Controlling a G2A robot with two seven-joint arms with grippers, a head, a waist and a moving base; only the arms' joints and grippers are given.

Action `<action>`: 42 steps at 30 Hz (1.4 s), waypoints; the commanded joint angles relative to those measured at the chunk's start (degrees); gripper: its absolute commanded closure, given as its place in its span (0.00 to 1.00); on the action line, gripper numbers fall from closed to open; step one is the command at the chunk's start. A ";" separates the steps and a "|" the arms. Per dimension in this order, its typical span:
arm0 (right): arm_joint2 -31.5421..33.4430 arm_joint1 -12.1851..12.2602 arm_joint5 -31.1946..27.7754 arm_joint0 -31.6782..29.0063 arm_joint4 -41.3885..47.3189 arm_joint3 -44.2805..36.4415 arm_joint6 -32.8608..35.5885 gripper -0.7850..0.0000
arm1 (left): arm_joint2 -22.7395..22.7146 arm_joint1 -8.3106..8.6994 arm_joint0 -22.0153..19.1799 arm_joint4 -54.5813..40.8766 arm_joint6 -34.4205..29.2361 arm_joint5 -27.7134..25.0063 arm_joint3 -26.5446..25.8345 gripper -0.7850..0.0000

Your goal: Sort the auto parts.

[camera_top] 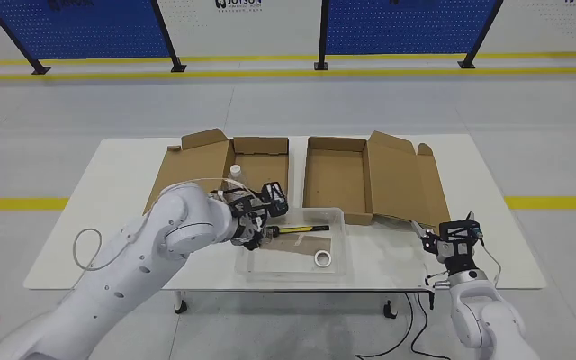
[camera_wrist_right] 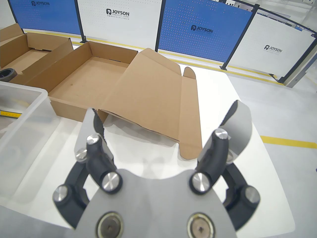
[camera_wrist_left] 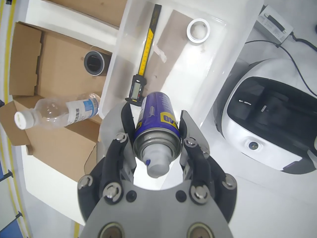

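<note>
My left gripper (camera_wrist_left: 156, 120) is shut on a blue spray can (camera_wrist_left: 158, 115), held over the back left part of the clear plastic bin (camera_wrist_left: 118, 33). In the bin lie a yellow-and-black digital caliper (camera_wrist_left: 148, 48) and a white tape ring (camera_wrist_left: 198, 30). In the top view the left gripper (camera_top: 256, 234) hangs at the bin's (camera_top: 335, 216) left end, beside the caliper (camera_top: 301, 229). The left cardboard box (camera_wrist_left: 54, 50) holds a clear water bottle (camera_wrist_left: 62, 112) and a black cylindrical part (camera_wrist_left: 94, 63). My right gripper (camera_wrist_right: 164, 113) is open and holds nothing, near the table's right front.
A second open cardboard box (camera_top: 337, 180) sits behind the bin, its flap (camera_wrist_right: 153, 95) spread toward the right gripper (camera_top: 447, 238). The left box (camera_top: 261, 166) stands at the back left. Bare white table (camera_top: 108, 216) lies to the far left and along the right edge.
</note>
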 commanded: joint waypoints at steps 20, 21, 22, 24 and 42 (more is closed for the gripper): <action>0.00 0.00 0.00 0.00 0.00 0.00 0.00 0.00 | -9.33 2.47 5.85 12.64 2.95 7.35 2.25 1.00; 0.00 0.00 0.00 0.00 0.00 0.00 0.00 0.00 | -8.89 2.31 5.54 12.84 3.39 7.55 2.80 1.00; 0.00 0.00 0.00 0.00 0.00 0.00 0.00 0.00 | -8.41 2.13 5.23 12.89 3.84 7.59 3.40 1.00; 0.00 0.00 0.00 0.00 0.00 0.00 0.00 0.00 | -7.53 1.80 4.51 13.01 4.57 7.53 4.86 1.00; 0.00 0.00 0.00 0.00 0.00 0.00 0.00 0.00 | -2.07 -1.31 -1.95 13.98 11.05 9.17 17.91 1.00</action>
